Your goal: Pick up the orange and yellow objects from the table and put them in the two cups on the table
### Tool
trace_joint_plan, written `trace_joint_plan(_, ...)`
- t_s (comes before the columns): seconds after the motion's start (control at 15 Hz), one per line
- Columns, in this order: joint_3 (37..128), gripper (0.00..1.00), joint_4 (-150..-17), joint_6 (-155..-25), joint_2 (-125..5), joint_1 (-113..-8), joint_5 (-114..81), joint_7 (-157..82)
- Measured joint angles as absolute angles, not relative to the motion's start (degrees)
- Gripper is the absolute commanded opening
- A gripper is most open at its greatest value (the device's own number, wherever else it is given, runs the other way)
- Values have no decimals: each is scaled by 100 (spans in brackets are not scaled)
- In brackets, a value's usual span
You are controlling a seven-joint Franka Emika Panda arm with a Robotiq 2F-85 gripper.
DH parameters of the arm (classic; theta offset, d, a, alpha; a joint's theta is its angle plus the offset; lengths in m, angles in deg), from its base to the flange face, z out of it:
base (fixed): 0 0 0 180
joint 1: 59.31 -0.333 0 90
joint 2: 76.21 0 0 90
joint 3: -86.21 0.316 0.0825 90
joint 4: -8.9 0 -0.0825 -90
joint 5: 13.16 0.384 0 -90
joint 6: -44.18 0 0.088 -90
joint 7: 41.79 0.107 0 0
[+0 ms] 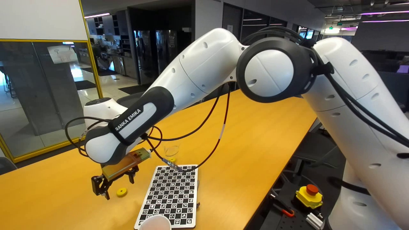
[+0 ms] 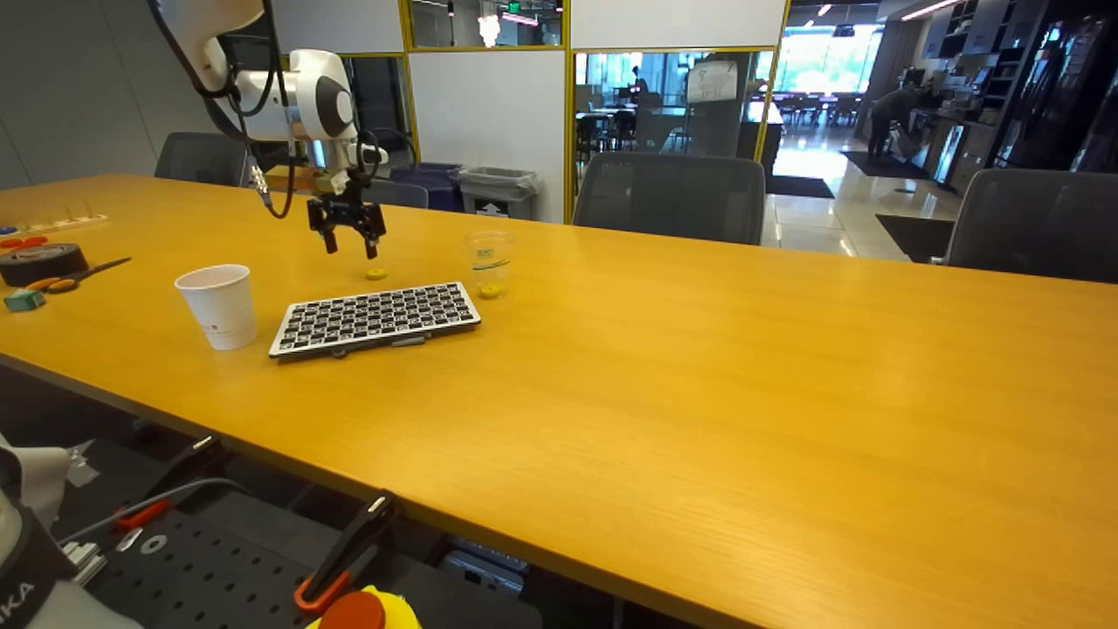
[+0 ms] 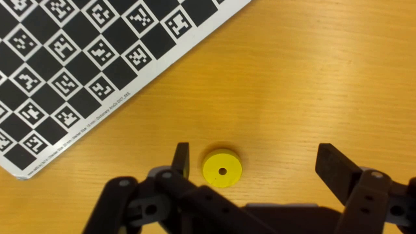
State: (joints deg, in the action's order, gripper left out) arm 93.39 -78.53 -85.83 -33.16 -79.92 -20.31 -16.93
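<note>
A yellow disc [image 3: 222, 170] with a centre hole lies flat on the table [image 2: 699, 393]. Above it, my gripper [image 3: 253, 156] points down, open and holding nothing; in the wrist view the disc appears between the fingers, nearer the left one. Both exterior views show the fingertips higher than this yellow disc [image 1: 121, 192]. A second yellow disc [image 2: 490, 291] shows at the bottom of the clear cup [image 2: 489, 249], seemingly inside. The white cup [image 2: 218, 306] stands upright; its inside is hidden. Small orange-red pieces [image 2: 33, 242] sit at the table's left end in an exterior view.
A black-and-white checkered board [image 2: 376, 316] lies between the two cups, close to the gripper. Black tape [image 2: 42, 264], scissors [image 2: 65, 285], a green block [image 2: 24, 300] and a pegged wooden strip [image 2: 61, 224] are beyond the white cup. A yellow box with a red button [image 1: 309, 195] stands off the table.
</note>
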Motion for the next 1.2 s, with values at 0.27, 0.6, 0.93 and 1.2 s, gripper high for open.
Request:
trace_joint_plan(0.27, 9333, 100, -7502, -8584, -2999, -7970, -1877, -1801)
trace_joint_plan(0.6, 9271, 100, -7169, -8584, -2687, -7890, -1746, -1911)
trace_joint_plan(0.93, 9200, 100, -6990, -8583, -2448, -7836, -1701, -1977)
trace_joint_plan(1.2, 9181, 100, -6899, -8582, -2354, -7838, -1701, -1978)
